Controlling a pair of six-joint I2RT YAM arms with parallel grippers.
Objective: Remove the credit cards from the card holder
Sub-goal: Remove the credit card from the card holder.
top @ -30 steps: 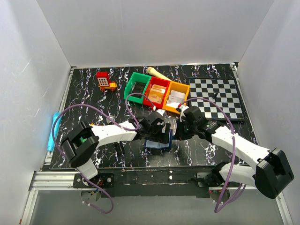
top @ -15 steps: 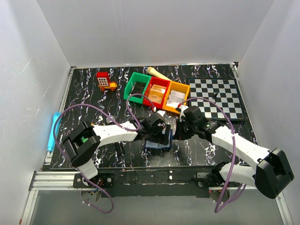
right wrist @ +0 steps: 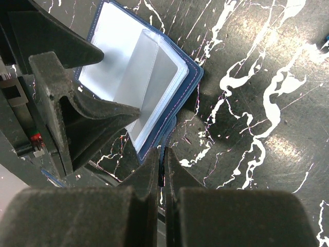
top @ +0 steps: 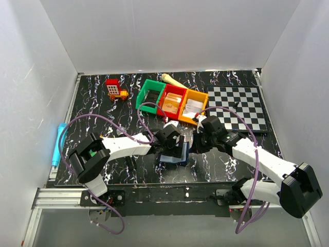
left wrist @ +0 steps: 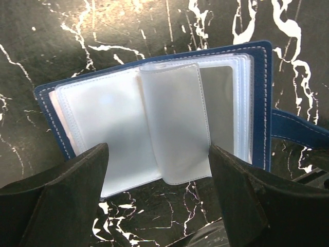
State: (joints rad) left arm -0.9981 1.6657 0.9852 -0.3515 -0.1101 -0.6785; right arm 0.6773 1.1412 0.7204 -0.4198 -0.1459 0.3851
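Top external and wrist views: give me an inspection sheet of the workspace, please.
Surface: black marbled table.
Job's things: card holder lying open, clear sleeves up; no card plainly visible.
Clutter: three coloured bins, chessboard, red toy, light-blue pen-like item at the left edge.
Grippers: left gripper open over the holder; right gripper shut, seemingly on its strap.
Cables: purple cables looping off both arms.
Surroundings: white walls.

Navy bifold card holder lies open at the near middle of the black marbled worktop.
The left gripper hangs over it; the right gripper sits at its right edge. Behind stands a row of green, red and yellow plastic bins, a black-and-white checkered board to their right, a red-and-yellow toy to their left.
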